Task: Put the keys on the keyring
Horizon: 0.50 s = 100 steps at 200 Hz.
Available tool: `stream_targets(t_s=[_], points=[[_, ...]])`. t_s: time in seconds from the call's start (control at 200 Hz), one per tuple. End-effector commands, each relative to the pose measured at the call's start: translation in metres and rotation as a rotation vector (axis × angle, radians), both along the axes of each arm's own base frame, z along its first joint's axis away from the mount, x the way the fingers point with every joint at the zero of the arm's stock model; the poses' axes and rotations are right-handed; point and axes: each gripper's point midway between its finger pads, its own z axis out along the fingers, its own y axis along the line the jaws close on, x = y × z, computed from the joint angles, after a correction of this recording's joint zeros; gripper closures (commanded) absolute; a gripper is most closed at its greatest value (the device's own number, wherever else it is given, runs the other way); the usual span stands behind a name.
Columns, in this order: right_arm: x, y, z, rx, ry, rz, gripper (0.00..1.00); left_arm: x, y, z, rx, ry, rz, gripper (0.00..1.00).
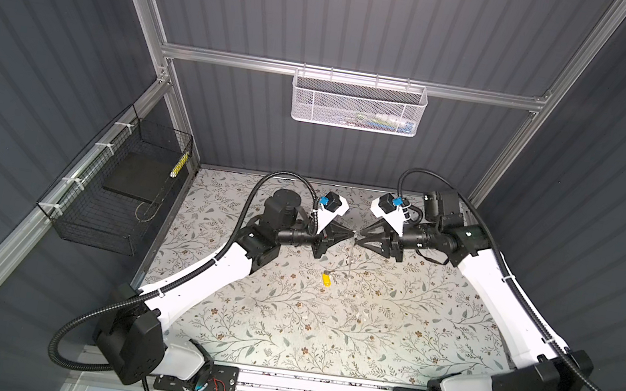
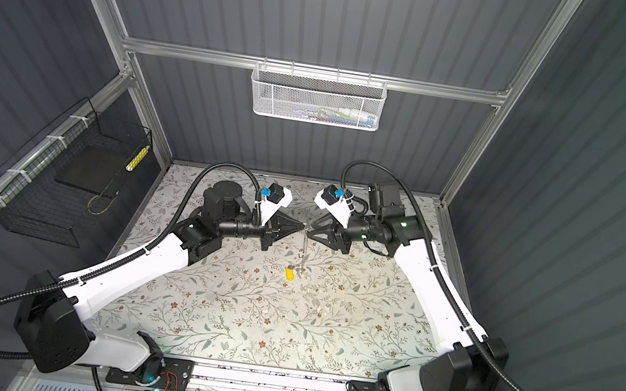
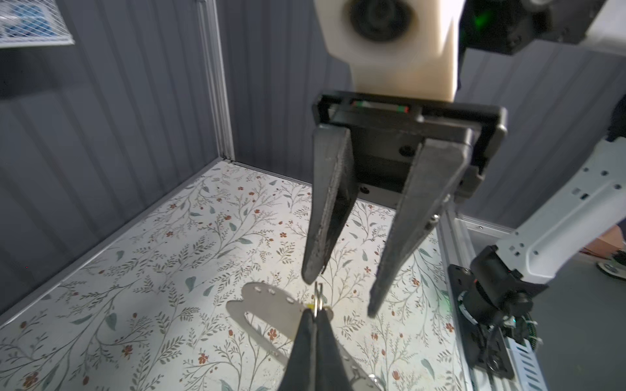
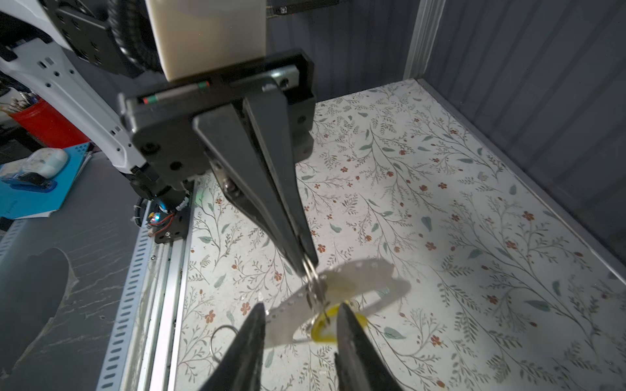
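Left gripper pinches a thin silvery ring; right gripper gapes — unsupported, the flat grey oval loop could slide off.

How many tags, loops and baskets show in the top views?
Tag: 1
Loop: 1
Baskets: 2, white basket and black basket
Total: 4

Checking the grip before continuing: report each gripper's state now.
Left gripper: shut on a thin silvery ring at the keyring.
Right gripper: open, holding nothing.
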Motion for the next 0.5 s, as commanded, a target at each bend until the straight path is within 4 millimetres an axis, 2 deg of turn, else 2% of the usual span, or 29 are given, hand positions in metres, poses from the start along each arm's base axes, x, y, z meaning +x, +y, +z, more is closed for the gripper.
stream_targets(t_s=[0.0, 0.145, 0.295, 0.495], points=[[0.022, 0.000, 0.028, 0.138, -0.067, -0.141, 0.61, 0.007, 0.005, 0.033, -0.128, -0.088, 0.077, 1.00], [0.023, -0.002, 0.021, 0.209, -0.037, -0.197, 0.61, 0.003, 0.003, 0.030, -0.161, -0.089, 0.052, 1.00], [0.025, -0.004, 0.019, 0.281, -0.037, -0.238, 0.69, -0.002, 0.001, 0.029, -0.203, -0.103, 0.019, 1.00], [0.022, 0.000, 0.020, 0.322, -0.020, -0.207, 0.70, -0.008, -0.005, 0.025, -0.208, -0.094, -0.036, 1.00]])
